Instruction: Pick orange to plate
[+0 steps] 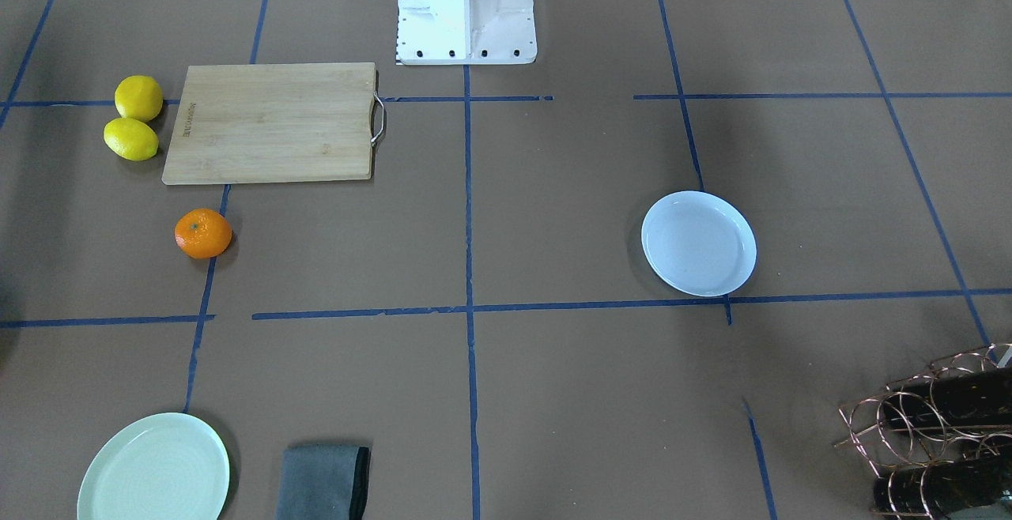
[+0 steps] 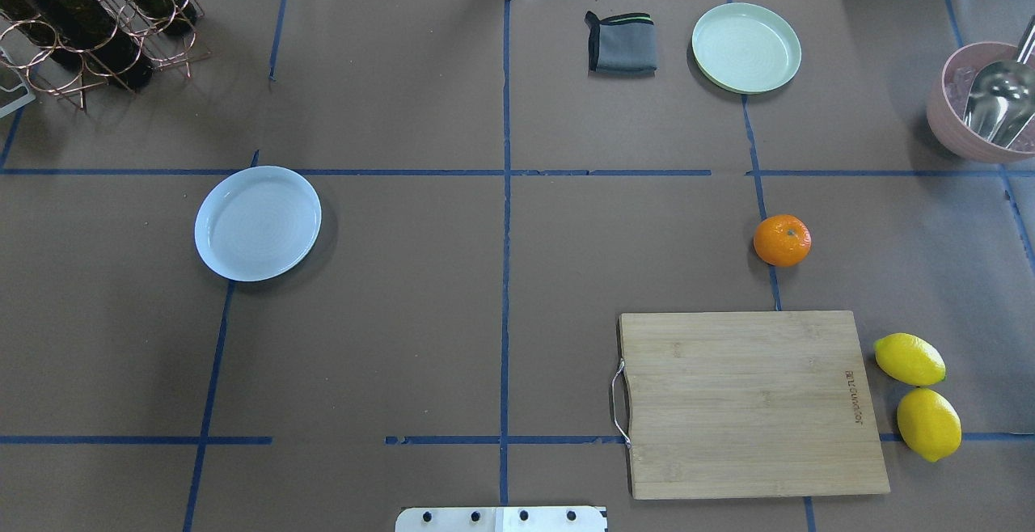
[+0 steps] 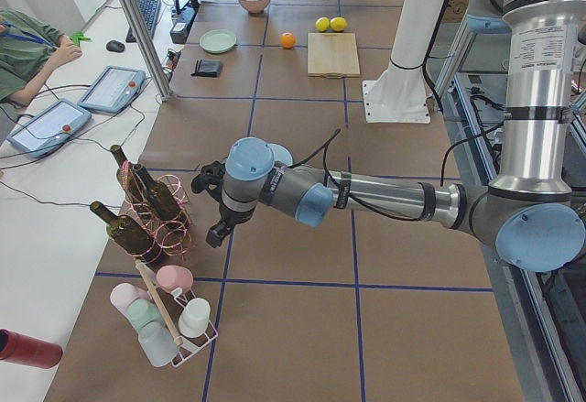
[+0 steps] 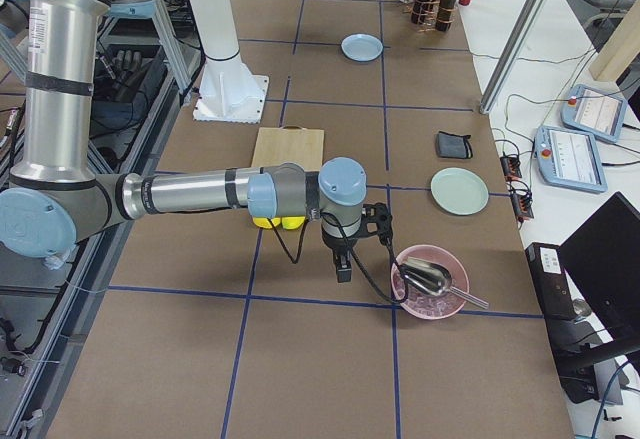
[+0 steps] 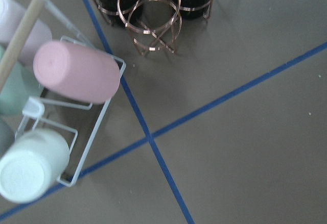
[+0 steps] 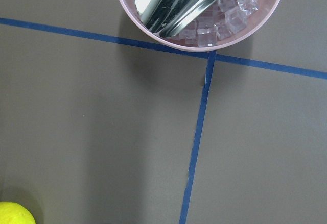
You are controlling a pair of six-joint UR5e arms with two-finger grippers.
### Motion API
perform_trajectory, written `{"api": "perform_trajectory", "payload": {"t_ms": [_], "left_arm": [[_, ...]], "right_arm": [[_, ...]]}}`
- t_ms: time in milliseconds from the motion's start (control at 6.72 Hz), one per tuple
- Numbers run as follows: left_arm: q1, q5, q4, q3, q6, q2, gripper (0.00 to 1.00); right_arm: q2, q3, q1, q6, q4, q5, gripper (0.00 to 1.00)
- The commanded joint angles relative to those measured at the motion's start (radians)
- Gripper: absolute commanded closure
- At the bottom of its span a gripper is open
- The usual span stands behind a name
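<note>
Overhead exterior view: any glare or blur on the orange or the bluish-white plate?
Overhead exterior: small round bright-orange fruit sharp, faint highlight only; round pale bluish-white plate evenly lit, soft shadow at its right rim. Exterior front-facing: both crisp, no harsh glare.

Matt brown paper table cover [image 2: 404, 314], blue tape lines [image 2: 505, 273]. Pale smooth wood cutting board [image 2: 752, 403], metal handle [image 2: 617, 403]. Glossy plate [image 2: 257, 223]. Dimpled orange [image 2: 782, 240]. Grey cloth [image 2: 621, 43]. Shiny metal scoop [image 6: 173, 4].

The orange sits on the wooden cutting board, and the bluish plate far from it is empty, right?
No: the orange lies on the bare table beside the cutting board, as the overhead view shows. The bluish plate is empty.
</note>
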Motion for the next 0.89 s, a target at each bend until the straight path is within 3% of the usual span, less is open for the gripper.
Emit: {"api": "perform_trajectory", "payload": {"t_ms": [0,149,446,744], "left_arm": [[0.022,-0.007,-0.185,-0.004,-0.261,-0.009,0.00],[0.114,-0.009,-0.351,-0.004,-0.282,0.019,0.00],[0.326,-0.007,-0.445,0.006,-0.526,0.056,0.00],[0.560,0.345,-0.537,0.007,-0.931,0.061,0.00]], "right_arm": [[-0.007,-0.002,0.000,0.006,0.001,0.003,0.00],[-0.011,0.009,0.000,0.006,0.001,0.005,0.00],[-0.008,0.006,0.000,0.010,0.001,0.005,0.00],[-0.010,0.007,0.000,0.010,0.001,0.005,0.00]]}}
